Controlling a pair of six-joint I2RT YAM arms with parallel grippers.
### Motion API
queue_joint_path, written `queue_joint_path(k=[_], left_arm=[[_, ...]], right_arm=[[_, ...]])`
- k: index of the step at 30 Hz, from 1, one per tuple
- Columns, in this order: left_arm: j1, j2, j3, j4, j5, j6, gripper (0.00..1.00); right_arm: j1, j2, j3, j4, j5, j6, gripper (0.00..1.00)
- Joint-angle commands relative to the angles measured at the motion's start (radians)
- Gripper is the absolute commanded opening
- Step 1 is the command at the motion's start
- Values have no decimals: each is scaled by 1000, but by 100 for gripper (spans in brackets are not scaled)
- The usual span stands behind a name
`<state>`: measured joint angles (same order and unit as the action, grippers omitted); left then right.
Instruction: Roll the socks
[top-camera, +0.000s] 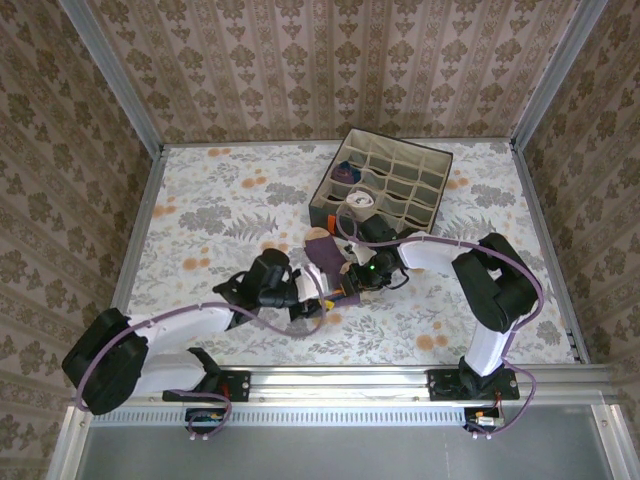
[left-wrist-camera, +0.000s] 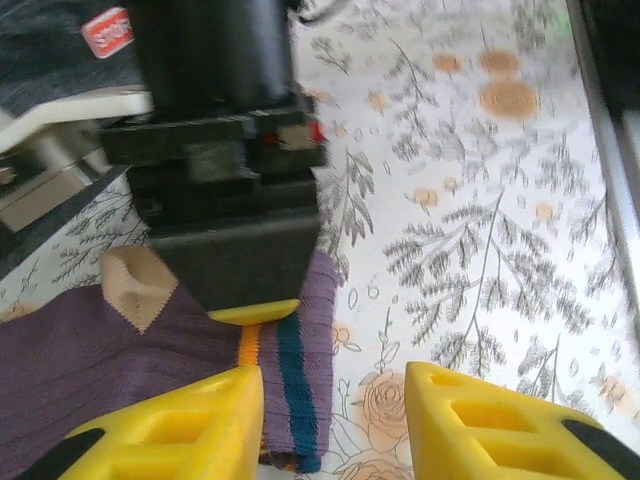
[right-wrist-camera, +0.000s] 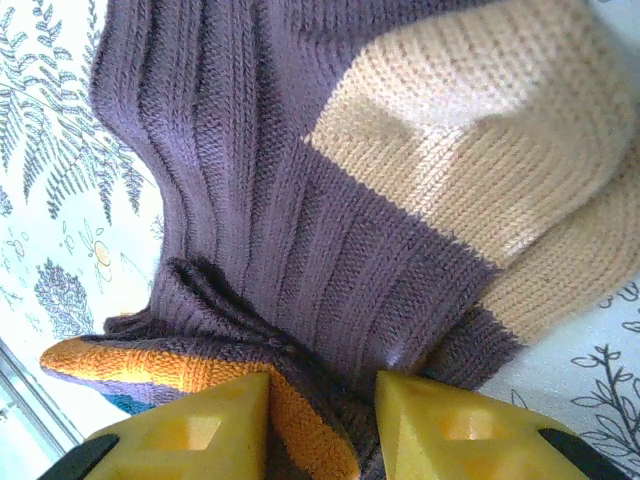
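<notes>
Yellow-fingered right gripper (right-wrist-camera: 322, 392) clamps a fold of the purple ribbed knit sock with tan heel (right-wrist-camera: 260, 200), likely anchoring it on the floral-print table (left-wrist-camera: 480, 250) between the arms; left gripper (left-wrist-camera: 333, 385) is released, jaws apart beside the orange-and-teal cuff (left-wrist-camera: 290, 390), probably free to regrip for rolling

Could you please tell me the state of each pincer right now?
Left pincer: open.
Right pincer: closed on the purple sock.
</notes>
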<state>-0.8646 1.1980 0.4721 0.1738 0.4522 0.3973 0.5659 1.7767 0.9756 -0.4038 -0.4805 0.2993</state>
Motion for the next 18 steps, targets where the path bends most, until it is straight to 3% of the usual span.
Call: queue_joint_path(k=[1,13,18], left_arm=[[-32,17,-15,61,-156,139,35],[-90,221,2,185,-189,153,32],[-90,321,-6,238,-266,140,34]], right_arm=[[-1,63,-23,-100,103,-3,34],[-3,63,-22,-118,103,-14,34],[-4,55,-24,-118,92,-26,34]])
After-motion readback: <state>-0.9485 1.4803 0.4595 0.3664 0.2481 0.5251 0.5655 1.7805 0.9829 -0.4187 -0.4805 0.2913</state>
